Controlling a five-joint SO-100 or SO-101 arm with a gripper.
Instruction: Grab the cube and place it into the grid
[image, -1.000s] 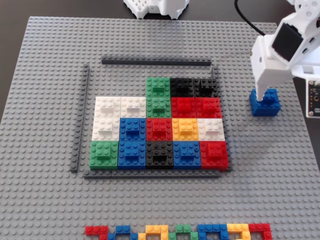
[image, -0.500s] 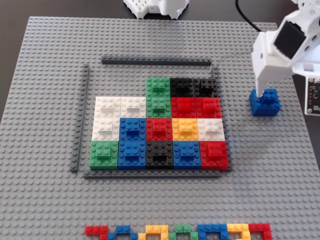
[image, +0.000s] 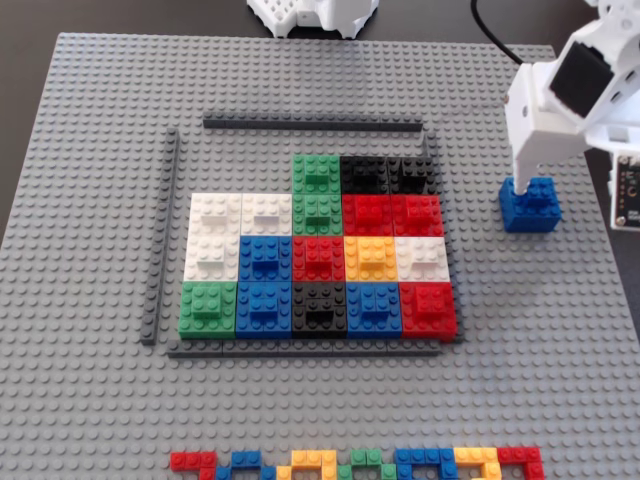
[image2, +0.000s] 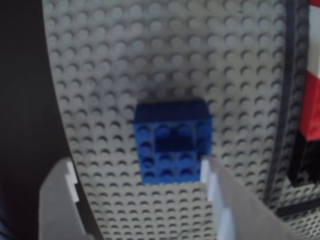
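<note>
The blue cube sits on the grey baseplate, right of the grid. Your claw hangs released over it, one finger touching its edge. Centre both fingers astride the cube before clenching.

In the fixed view the white arm runs off the right edge and covers the upper left corner of the cube, so the jaws' tips cannot be made out there. The strip of small coloured bricks is cut by the bottom edge. The wrist view is blurred; its right edge clips the grid, and both jaws leave at the bottom.
</note>
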